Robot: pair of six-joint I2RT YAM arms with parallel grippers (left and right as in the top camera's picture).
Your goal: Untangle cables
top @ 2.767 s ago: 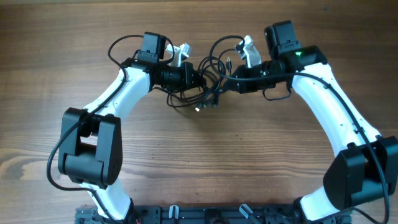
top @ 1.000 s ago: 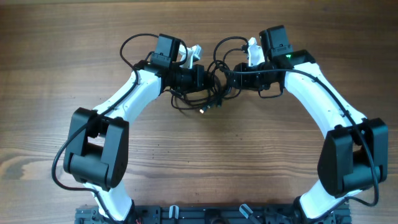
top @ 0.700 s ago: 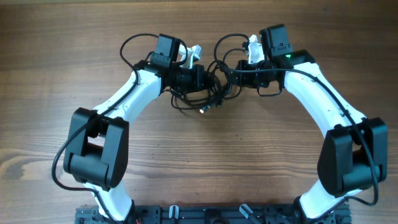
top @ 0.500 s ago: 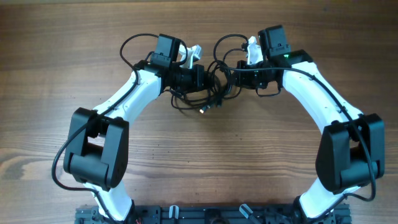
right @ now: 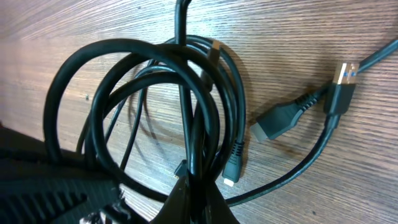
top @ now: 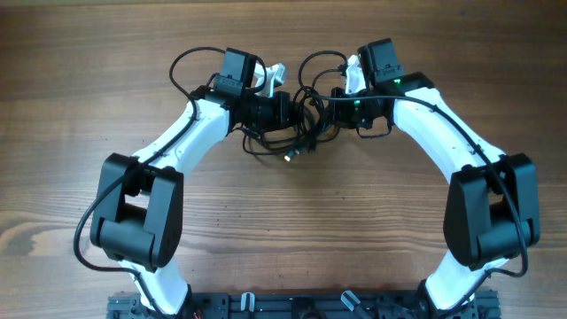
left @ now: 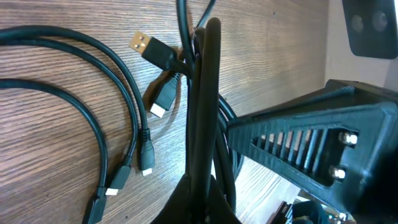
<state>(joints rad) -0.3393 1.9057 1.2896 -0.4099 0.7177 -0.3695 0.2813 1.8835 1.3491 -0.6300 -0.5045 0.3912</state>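
The cables (top: 306, 124) lie as a knot of thin black loops on the wooden table between my two arms. My left gripper (top: 289, 110) sits at the knot's left side, shut on one strand. That strand (left: 206, 87) runs straight up from the left gripper (left: 203, 190) in the left wrist view. Several small plug ends (left: 143, 45) lie beside it. My right gripper (top: 330, 101) is at the knot's right side. In the right wrist view the right gripper (right: 196, 190) is shut on a few strands of the coiled cables (right: 118, 74), with a gold plug (right: 346, 73) lying farther off.
The right gripper's black body (left: 311, 146) fills the right of the left wrist view, very close. Each arm's own thicker wire (top: 190, 62) loops beside its wrist. A black rail (top: 283, 307) runs along the table's front edge. Bare wood lies all round.
The right gripper has closed onto strands of the knot, and its wrist has shifted slightly left. The left arm has stayed still, shut on its strand.
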